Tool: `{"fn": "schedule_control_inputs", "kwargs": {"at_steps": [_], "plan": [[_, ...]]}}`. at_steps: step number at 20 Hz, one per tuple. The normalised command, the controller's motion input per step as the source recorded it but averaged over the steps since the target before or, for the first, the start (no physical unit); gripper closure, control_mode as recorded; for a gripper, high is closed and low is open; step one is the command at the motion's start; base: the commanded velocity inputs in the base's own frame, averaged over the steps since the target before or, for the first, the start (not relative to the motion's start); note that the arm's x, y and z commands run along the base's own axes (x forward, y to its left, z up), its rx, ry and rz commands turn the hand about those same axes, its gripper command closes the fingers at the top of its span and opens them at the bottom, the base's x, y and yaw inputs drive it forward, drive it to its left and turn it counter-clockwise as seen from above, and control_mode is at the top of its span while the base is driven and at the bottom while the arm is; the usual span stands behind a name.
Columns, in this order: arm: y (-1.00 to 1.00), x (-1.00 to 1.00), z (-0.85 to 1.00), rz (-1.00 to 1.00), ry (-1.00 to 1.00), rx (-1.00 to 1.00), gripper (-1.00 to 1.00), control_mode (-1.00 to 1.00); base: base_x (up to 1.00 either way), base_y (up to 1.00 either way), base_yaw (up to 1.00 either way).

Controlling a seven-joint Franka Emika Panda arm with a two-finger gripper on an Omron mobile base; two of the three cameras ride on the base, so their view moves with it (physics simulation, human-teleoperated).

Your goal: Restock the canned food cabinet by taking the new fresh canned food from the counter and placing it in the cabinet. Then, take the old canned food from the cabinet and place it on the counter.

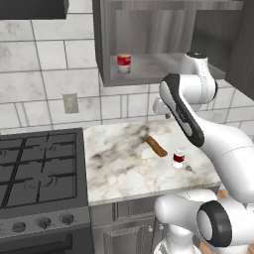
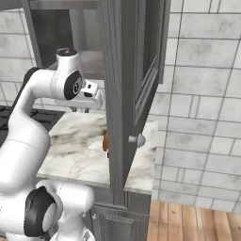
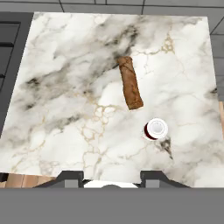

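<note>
- I see the new fresh canned food (image 1: pixel 179 158) standing upright on the bench (image 1: pixel 124 168), toward its right front part; from the hand view it is the slim can with the pale lid (image 3: pixel 156 128), free of any grip.
- Just beside it, toward the back, lies a brown stick-like item (image 1: pixel 156 146) flat on the marble — near the can but not touching it (image 3: pixel 130 82).
- The old canned food (image 1: pixel 123 63) stands upright on the shelf inside the cabinet (image 1: pixel 106 44), at the shelf's left end, well apart from the slim can below.
- My gripper (image 3: pixel 111 179) hangs above the bench, looking straight down on it; its fingertips (image 3: pixel 70 178) are spread wide apart and have hold of nothing.
- The black gas stove (image 1: pixel 39 168) sits just left of the bench.
- In the right base view the open cabinet door (image 2: pixel 129 94) stands in front and hides much of the bench.
</note>
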Motion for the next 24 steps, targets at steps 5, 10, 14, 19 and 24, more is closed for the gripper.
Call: {"fn": "schedule_control_inputs", "kwargs": {"at_steps": [5,10,14,19,24], "plan": [[-0.23,-0.17,-0.14,0.00,0.01,0.00,-1.00,-1.00,0.00,0.00,0.00],[-0.66,-0.30,-0.56,-0.04,0.04,0.03,-1.00,-1.00,0.00,0.00,0.00],[-0.48,-0.05,-0.86,-0.08,0.05,0.01,-1.00,-1.00,0.00,0.00,0.00],[-0.03,0.03,-0.93,-0.07,0.15,0.00,-1.00,-1.00,0.00,0.00,0.00],[0.00,0.21,-0.69,-0.03,0.05,0.00,-1.00,-1.00,0.00,0.00,0.00]]}}
